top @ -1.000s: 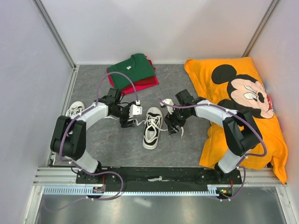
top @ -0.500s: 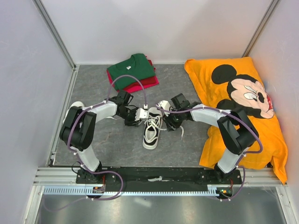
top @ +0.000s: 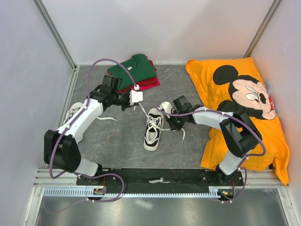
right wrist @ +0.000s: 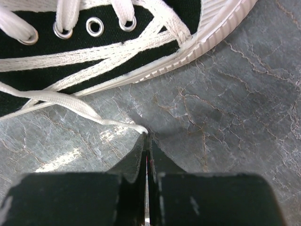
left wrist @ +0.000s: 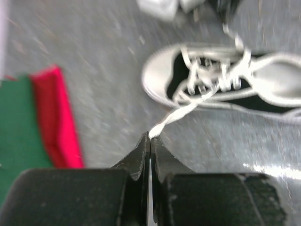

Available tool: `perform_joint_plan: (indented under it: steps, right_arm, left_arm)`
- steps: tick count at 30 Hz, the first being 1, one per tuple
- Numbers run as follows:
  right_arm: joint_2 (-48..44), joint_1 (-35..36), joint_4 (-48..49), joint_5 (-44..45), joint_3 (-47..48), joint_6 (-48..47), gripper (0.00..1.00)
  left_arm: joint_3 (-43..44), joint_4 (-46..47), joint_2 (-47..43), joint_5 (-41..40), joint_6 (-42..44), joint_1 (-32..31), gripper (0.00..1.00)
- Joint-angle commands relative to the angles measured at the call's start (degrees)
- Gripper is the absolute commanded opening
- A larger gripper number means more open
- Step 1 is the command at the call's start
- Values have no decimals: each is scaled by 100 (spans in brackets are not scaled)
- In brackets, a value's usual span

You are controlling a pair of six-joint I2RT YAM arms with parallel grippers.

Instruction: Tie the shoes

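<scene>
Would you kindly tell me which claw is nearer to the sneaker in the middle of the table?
Right. The right claw sits just beside the sneaker, shut on a lace; the left claw is farther off, toward the folded shirts, pinching the other lace.

Centre shoe (top: 153, 128): black canvas low-top, white lining, white rubber toe. Upright on its sole, middle of worktop (top: 117, 141), toe pointing to the far side. Laces (left wrist: 178, 113) untied: one end pinched in left gripper (left wrist: 149, 139), the other in right gripper (right wrist: 146, 136). Second shoe (top: 75, 112) at worktop's left edge, partly hidden.
</scene>
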Motion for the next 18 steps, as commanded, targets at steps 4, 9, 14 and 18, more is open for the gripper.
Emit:
perform_joint_plan:
  steps: [4, 9, 14, 18]
  right_arm:
    - [37, 18, -814, 833, -352, -369, 0]
    - [-473, 1, -1131, 1169, -608, -800, 0]
    - [-755, -8, -1281, 484, -327, -889, 50]
    - [-677, 54, -1281, 97, 69, -879, 70]
  left_arm:
    - [328, -369, -108, 353, -498, -108, 2]
    - [284, -378, -73, 353, -489, -108, 2]
    - [214, -378, 41, 344, -419, -116, 2]
    - [214, -378, 94, 353, -410, -125, 2]
